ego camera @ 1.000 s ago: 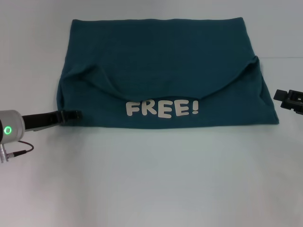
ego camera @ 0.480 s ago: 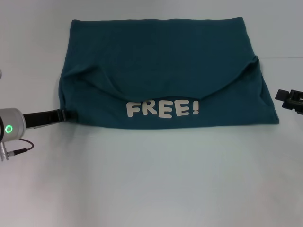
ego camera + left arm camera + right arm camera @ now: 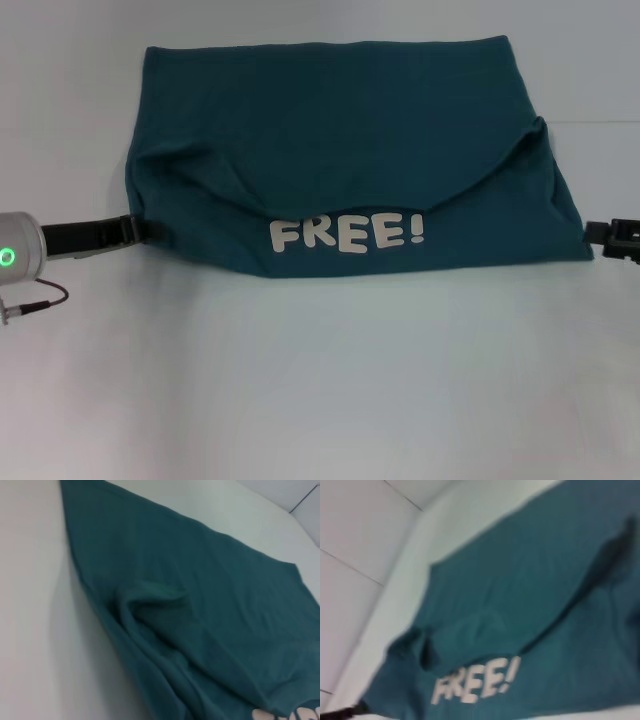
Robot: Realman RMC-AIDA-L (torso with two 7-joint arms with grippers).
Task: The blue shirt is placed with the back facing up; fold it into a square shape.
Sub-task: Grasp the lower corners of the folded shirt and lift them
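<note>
item: the blue shirt (image 3: 340, 140), dark teal-blue cotton t-shirt, lying flat on the white tabletop (image 3: 330, 380), already doubled over once so that a band of the front with the cream "free!" lettering (image 3: 347, 234) shows along its near edge, below a curved folded-over flap. condition: mostly smooth, with soft ridges and a puckered pocket of cloth near its left side, plain in the left wrist view, and a shadowed crease at its right side where the flap meets the edge. handling, as judged: light, limp, no stiffness of its own; it should drape and sag wherever it is not supported, layers may slide over one another, and a pinch of only the top layer would peel the fold apart. not fragile, not slippery against the tabletop by the look of it. suggested hold: both near corners of the shirt at once, taking all layers together, or the two side edges level with the lettering, so the next fold comes over evenly. attendants: left hand (image 3: 140, 231), low on the tabletop, its tip touching the shirt's left edge beside the lettering; it is clamped on the cloth. right hand (image 3: 600, 236), just beside the shirt's near right corner; its state cannot be told.
</note>
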